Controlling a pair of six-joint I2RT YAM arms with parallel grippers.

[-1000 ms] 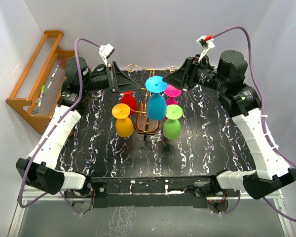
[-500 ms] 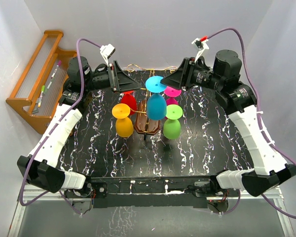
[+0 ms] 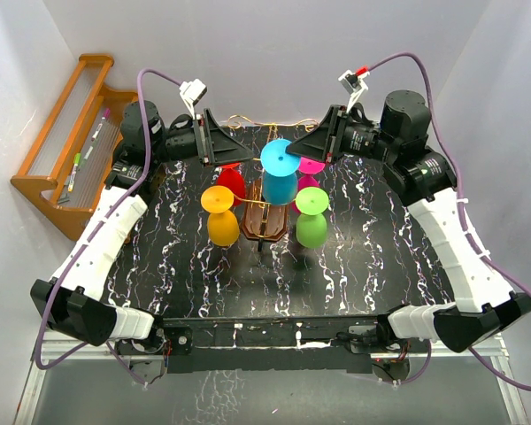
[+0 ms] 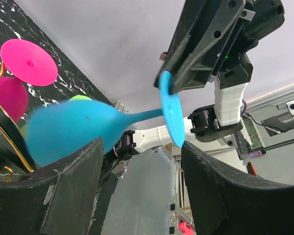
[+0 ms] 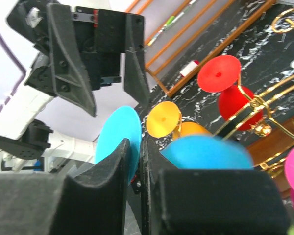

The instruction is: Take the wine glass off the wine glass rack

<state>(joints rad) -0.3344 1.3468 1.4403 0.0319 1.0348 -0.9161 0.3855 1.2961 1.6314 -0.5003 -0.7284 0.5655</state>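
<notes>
Your right tool (image 3: 294,152) is clenched on the flat foot of the blue glass (image 3: 280,181). The glass leans, foot up, its bowl over the rack (image 3: 264,226) on the table (image 3: 363,230). Your left tool (image 3: 228,155) hangs wide apart by the red glass (image 3: 231,184).

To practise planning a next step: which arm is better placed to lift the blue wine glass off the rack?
Right. The right end effector is shut on the foot of the blue wine glass; the left end effector is open near the rack, holding nothing.
</notes>
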